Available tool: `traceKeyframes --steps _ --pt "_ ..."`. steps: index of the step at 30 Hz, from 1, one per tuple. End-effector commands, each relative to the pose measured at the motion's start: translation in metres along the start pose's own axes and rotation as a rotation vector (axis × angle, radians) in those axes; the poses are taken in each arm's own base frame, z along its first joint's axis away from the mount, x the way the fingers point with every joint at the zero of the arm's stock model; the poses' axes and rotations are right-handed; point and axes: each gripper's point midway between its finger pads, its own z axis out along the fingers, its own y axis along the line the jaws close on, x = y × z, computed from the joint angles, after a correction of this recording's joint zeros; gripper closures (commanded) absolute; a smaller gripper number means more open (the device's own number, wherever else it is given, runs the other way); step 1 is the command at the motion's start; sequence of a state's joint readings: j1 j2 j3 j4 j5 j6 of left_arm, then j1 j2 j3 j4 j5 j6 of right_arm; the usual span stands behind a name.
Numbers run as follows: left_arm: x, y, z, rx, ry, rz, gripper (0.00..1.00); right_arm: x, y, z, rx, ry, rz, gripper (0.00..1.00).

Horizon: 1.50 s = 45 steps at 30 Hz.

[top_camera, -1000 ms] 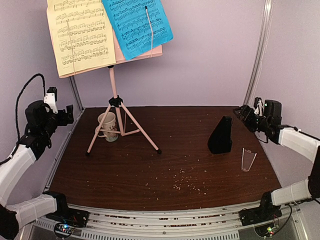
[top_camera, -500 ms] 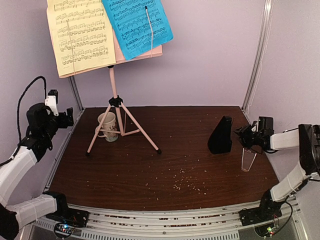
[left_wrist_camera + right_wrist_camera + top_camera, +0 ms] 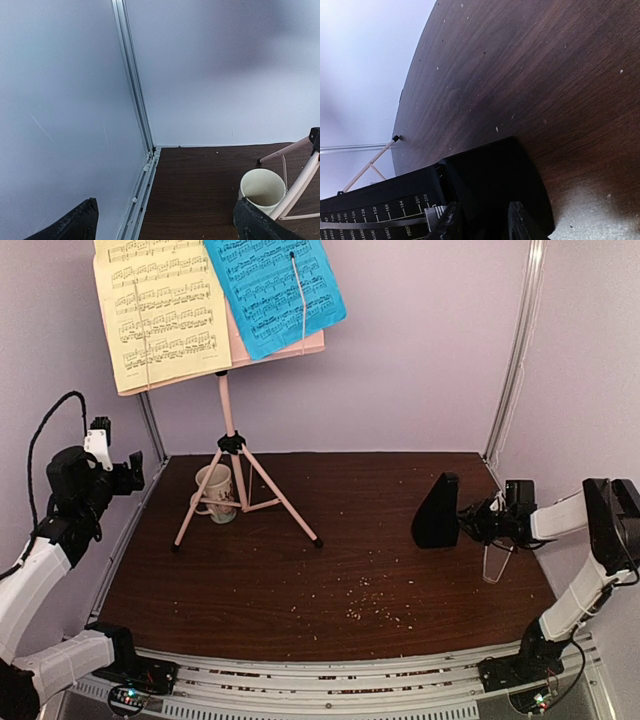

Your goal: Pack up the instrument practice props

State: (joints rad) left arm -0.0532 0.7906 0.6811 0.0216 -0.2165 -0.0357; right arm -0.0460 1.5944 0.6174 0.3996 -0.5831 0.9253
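At the right of the overhead view, the right gripper is pressed against the right-hand side of the black metronome, which stands upright on the table at the mid-right of the frame. In the wrist view its fingertips stand narrowly apart against the metronome's dark body beside the tempo scale. I cannot tell whether they have actually caught anything between them. The main risk is that the tall, narrow metronome takes a sideways push rather than a squeeze, so that it skids or topples toward the frame's centre. A shallow pinch could also slip once it is lifted. The clear cover lies just below the gripper in the frame, near enough that the forearm could knock it aside in swinging. The left gripper hovers at the far left edge with its jaws spread wide and nothing in them. By count there are one metronome, one clear cover and one pink music stand at the upper left. The stand carries two pages, one yellow page and one blue page. One mug sits between the stand's tripod legs. Crumbs are scattered across the wood, too many to number.
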Motion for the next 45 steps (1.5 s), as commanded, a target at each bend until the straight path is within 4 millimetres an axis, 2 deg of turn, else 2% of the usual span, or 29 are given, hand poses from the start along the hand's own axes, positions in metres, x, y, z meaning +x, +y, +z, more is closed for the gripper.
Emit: traceKeyframes --steps 1,4,7,10,13,15,19,22,24,28,29,32,38,42,45 --pt "-0.020 0.002 -0.003 0.004 -0.054 -0.018 0.02 0.047 0.006 -0.004 -0.003 0.119 -0.081 0.67" --pt "-0.018 0.002 -0.002 0.000 -0.047 -0.015 0.02 0.078 0.006 -0.006 0.008 0.160 -0.113 0.67" --pt "-0.015 0.004 0.000 -0.013 -0.037 -0.007 0.02 0.108 0.017 -0.009 -0.009 0.193 -0.164 0.68" --pt "-0.014 0.006 0.001 -0.029 -0.031 -0.002 0.02 0.115 0.024 -0.019 -0.006 0.173 -0.200 0.66" --pt "-0.013 0.006 0.001 -0.029 -0.032 -0.004 0.02 0.106 0.033 -0.037 0.012 0.118 -0.254 0.62" --pt "-0.012 0.006 0.001 -0.028 -0.030 -0.004 0.02 0.093 0.045 -0.053 0.029 0.054 -0.312 0.53" --pt "-0.011 0.005 0.002 -0.025 -0.029 -0.008 0.02 0.066 0.091 -0.093 0.006 -0.065 -0.467 0.24" --pt "-0.010 0.005 0.003 -0.027 -0.025 -0.009 0.02 0.060 0.128 -0.117 -0.057 -0.092 -0.616 0.13" --pt "-0.008 0.005 0.004 -0.027 -0.021 -0.007 0.02 0.057 0.146 -0.122 -0.071 -0.087 -0.711 0.03" --pt "-0.005 0.007 0.004 -0.042 -0.015 -0.010 0.02 0.047 0.169 -0.116 -0.013 -0.050 -0.842 0.00" --pt "-0.004 0.008 0.005 -0.046 -0.014 -0.009 0.02 0.044 0.181 -0.115 -0.013 -0.046 -0.884 0.00" --pt "-0.004 0.007 0.005 -0.042 -0.013 -0.006 0.02 0.042 0.188 -0.101 0.030 0.007 -0.963 0.00" --pt "-0.003 0.005 0.005 -0.031 -0.023 0.001 0.02 0.063 0.202 -0.079 0.006 0.123 -1.130 0.00" --pt "-0.006 0.005 0.006 -0.030 -0.025 0.000 0.02 0.069 0.201 -0.067 0.022 0.170 -1.241 0.00" --pt "-0.008 0.005 0.004 -0.026 -0.036 -0.002 0.02 0.066 0.189 -0.056 0.091 0.215 -1.284 0.01"
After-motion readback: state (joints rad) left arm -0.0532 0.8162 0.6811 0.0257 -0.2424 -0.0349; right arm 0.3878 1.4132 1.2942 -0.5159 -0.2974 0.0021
